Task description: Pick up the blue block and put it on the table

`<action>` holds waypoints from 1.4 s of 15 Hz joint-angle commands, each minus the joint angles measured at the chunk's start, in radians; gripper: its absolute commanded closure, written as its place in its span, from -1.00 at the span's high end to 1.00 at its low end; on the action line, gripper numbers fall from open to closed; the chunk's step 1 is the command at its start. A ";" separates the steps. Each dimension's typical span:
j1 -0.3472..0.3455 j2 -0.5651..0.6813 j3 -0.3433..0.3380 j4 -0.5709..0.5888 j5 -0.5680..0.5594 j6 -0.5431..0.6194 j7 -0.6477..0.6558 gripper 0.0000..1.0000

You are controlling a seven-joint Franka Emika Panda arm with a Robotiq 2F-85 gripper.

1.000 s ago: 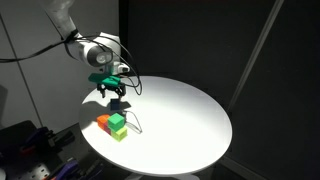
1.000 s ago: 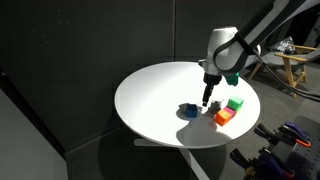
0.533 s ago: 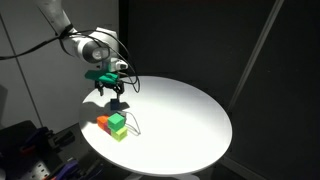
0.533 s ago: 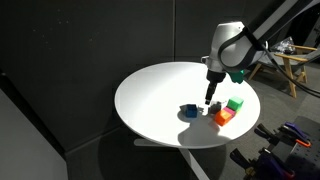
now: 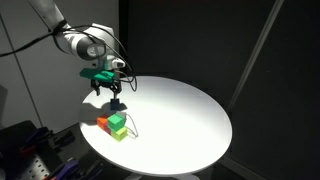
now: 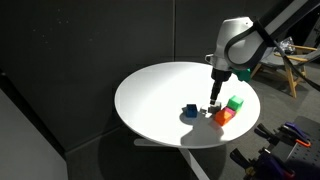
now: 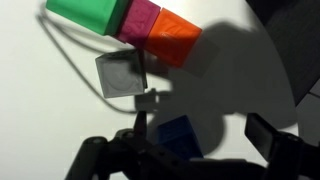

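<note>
Hand (image 5: 107, 91) open, holding nothing — it hovers above the desk (image 5: 185, 110). Blue block (image 6: 190, 110) sits on the desk, clear of the fingers; in the wrist view it shows right by the hand. Green block (image 6: 235, 103) and orange block (image 6: 223, 116) sit close by — near the desk edge.

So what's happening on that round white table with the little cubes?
A robot arm's gripper hangs open above the round white table, holding nothing. The small blue cube sits on the table below it, apart from the bright green cube and red-orange cube, which stand close together near the edge.
</note>
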 commanded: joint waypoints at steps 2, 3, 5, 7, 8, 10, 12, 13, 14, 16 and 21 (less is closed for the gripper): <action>0.000 0.004 0.000 0.001 0.000 -0.002 0.001 1.00; 0.000 0.004 0.000 0.001 0.000 -0.002 0.001 1.00; 0.000 0.004 0.000 0.001 0.000 -0.002 0.001 1.00; 0.000 -0.004 0.001 -0.004 0.002 0.002 -0.001 1.00; 0.001 -0.019 0.000 -0.012 -0.002 0.006 0.002 1.00; 0.003 -0.034 0.000 -0.019 -0.006 0.010 0.005 1.00; 0.004 -0.049 0.000 -0.025 -0.005 0.011 0.006 1.00; 0.005 -0.057 0.001 -0.030 -0.003 0.011 0.006 1.00; 0.006 -0.069 0.001 -0.037 0.002 0.012 0.005 1.00; 0.010 -0.089 0.001 -0.050 0.009 0.009 0.009 1.00; 0.019 -0.143 -0.005 -0.089 0.016 0.000 0.020 1.00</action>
